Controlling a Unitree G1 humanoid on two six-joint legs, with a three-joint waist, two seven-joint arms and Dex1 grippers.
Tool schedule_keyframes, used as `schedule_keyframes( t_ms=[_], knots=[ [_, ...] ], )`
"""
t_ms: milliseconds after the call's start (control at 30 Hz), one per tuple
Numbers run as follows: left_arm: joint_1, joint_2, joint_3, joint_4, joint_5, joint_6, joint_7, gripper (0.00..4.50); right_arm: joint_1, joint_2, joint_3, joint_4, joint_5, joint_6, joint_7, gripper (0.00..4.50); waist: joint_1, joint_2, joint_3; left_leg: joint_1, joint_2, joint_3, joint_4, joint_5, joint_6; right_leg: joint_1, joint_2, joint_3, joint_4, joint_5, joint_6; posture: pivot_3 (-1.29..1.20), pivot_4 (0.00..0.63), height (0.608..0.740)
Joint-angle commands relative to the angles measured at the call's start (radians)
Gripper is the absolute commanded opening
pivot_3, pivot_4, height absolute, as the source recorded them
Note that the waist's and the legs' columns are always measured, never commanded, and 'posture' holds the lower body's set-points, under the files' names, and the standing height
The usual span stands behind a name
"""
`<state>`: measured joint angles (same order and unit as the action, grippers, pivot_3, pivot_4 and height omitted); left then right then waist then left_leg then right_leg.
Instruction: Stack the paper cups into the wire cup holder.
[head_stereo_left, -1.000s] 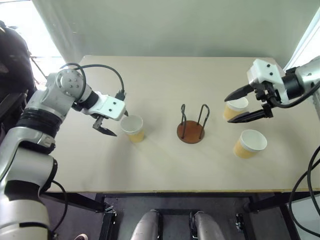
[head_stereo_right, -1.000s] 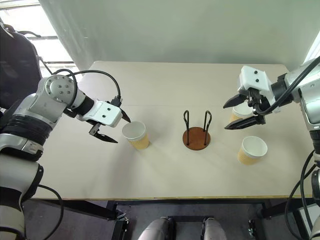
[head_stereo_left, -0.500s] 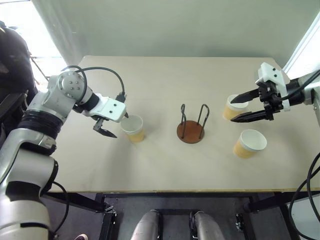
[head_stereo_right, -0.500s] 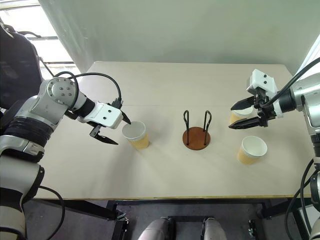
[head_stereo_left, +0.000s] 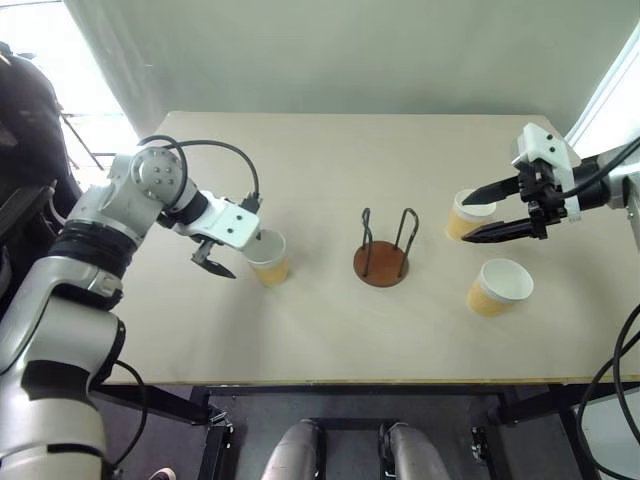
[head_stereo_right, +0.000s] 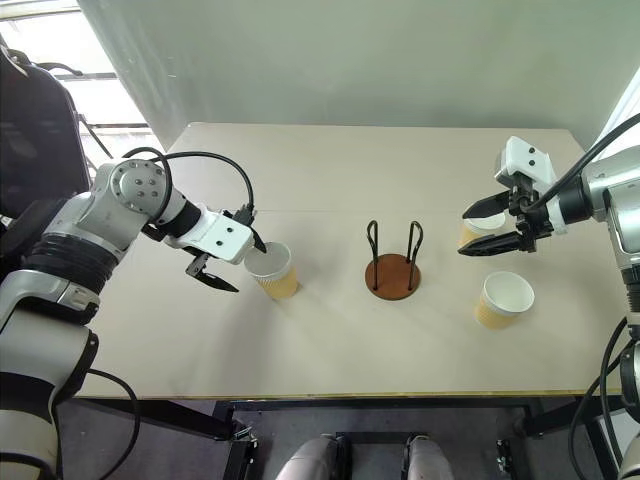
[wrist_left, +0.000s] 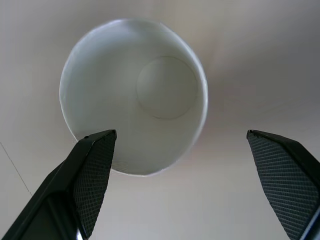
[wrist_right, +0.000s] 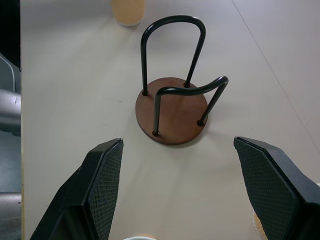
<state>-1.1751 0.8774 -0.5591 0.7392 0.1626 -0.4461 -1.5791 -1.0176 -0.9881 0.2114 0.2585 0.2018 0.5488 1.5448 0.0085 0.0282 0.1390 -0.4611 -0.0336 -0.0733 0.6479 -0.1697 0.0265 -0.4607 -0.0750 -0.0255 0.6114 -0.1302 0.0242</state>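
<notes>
Overhead, pale beige table (head_stereo_left: 330, 330) meets grey wall (head_stereo_left: 340, 50), bright window (head_stereo_left: 85, 90) left

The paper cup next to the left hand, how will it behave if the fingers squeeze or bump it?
The paper cup looks empty in the left wrist view, so it is probably very light and may slide or tip if nudged. Its thin paper wall would likely dent under a hard squeeze. The left hand stands open beside it.

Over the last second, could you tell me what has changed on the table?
The right gripper drew back toward the table's right side and rolled; its open fingers still hang well above the table. The left gripper stayed open beside the left cup. The cups and wire cup holder stayed put.
</notes>
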Motion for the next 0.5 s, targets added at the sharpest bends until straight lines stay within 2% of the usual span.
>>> schedule_keyframes(
  t_ms=[33,500],
  knots=[
    [-0.014,0.004,0.04,-0.008,0.009,-0.017,-0.035,4.5,-0.032,-0.009,-0.04,-0.016,0.004,-0.012,-0.008,3.6,0.0,0.0,0.0,0.0,0.0,0.0,0.0,0.0,0.0,0.0,0.0,0.0,0.0,0.0,0.0,0.0,0.15,0.74],
    [-0.008,0.035,0.006,-0.062,-0.019,0.006,-0.035,4.5,-0.016,-0.013,-0.055,-0.066,0.052,0.03,0.008,3.6,0.0,0.0,0.0,0.0,0.0,0.0,0.0,0.0,0.0,0.0,0.0,0.0,0.0,0.0,0.0,0.0,0.15,0.74]
  ],
)
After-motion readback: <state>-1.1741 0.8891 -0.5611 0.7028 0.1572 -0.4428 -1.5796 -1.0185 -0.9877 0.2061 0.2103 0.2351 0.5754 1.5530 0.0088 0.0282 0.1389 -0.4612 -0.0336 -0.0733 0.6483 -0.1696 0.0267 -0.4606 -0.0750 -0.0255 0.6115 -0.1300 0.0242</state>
